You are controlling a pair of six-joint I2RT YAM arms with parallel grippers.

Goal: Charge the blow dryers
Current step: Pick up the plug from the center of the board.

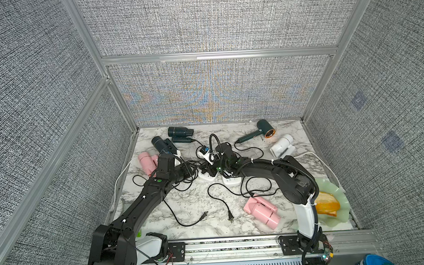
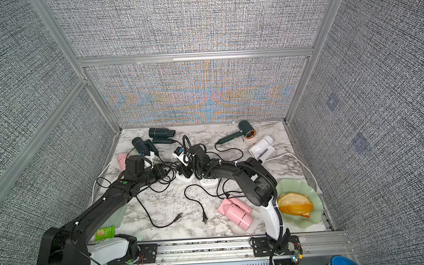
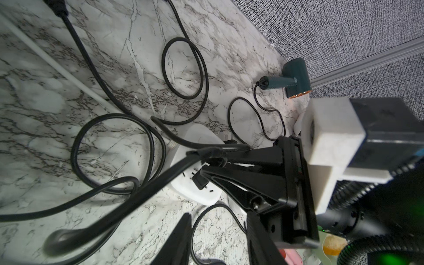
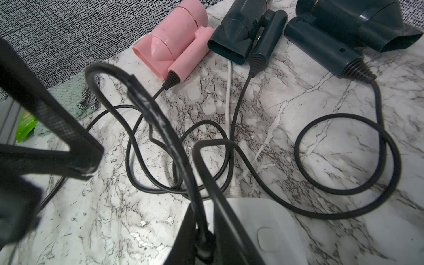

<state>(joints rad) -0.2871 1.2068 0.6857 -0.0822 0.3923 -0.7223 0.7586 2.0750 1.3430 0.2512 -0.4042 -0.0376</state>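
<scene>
Right pincer (image 3: 210, 158): clamped on a black cord (image 3: 160, 174), directly over a white socket block (image 3: 202, 195).

Left pincer (image 3: 218, 214): jaws apart, nothing seen in them, just beside.

Six blow dryers (image 1: 180, 132) lie around both pincers. A pink dryer (image 1: 261, 210) lies on the near side of them and a white dryer (image 1: 282, 144) beyond the right one.

Two plugs (image 1: 230, 216) lie loose on the near side; the task is judged largely unfinished.

Marble-patterned table (image 1: 184, 201), cluttered with cords. Grey woven walls (image 1: 212, 21).
</scene>
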